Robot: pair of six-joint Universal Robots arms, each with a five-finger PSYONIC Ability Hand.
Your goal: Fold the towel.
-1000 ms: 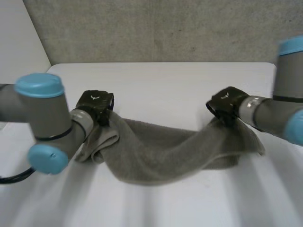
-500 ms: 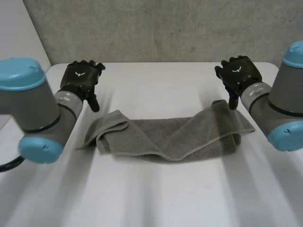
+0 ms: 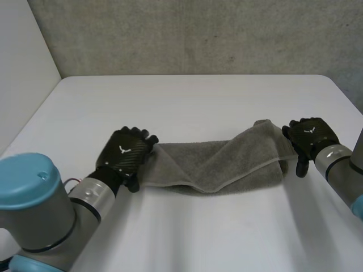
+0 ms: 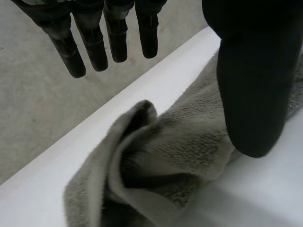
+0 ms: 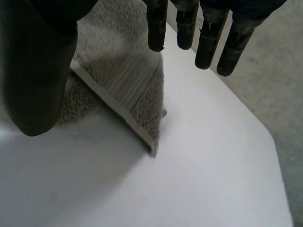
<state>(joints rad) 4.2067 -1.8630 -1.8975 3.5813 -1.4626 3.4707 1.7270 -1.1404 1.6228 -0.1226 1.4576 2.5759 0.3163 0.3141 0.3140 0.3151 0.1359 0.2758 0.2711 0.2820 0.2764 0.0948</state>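
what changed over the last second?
Both hands released the towel, lifted toward the far side of the table, then came back down: left hand at its left end, right hand at its right end, both open, not gripping. Towel has lain in a long band since release.

Table (image 3: 193, 102): white, smooth top, rounded far corners, bare over most of its surface.

On it, one item: towel (image 3: 221, 167), grey terry cloth with a flat woven hem band. It lies as a long, loosely folded strip across the middle of the table, layers overlapping. At the right end a hemmed corner lies flat on the white top. The left end is bunched, its folds standing open in a loose loop.
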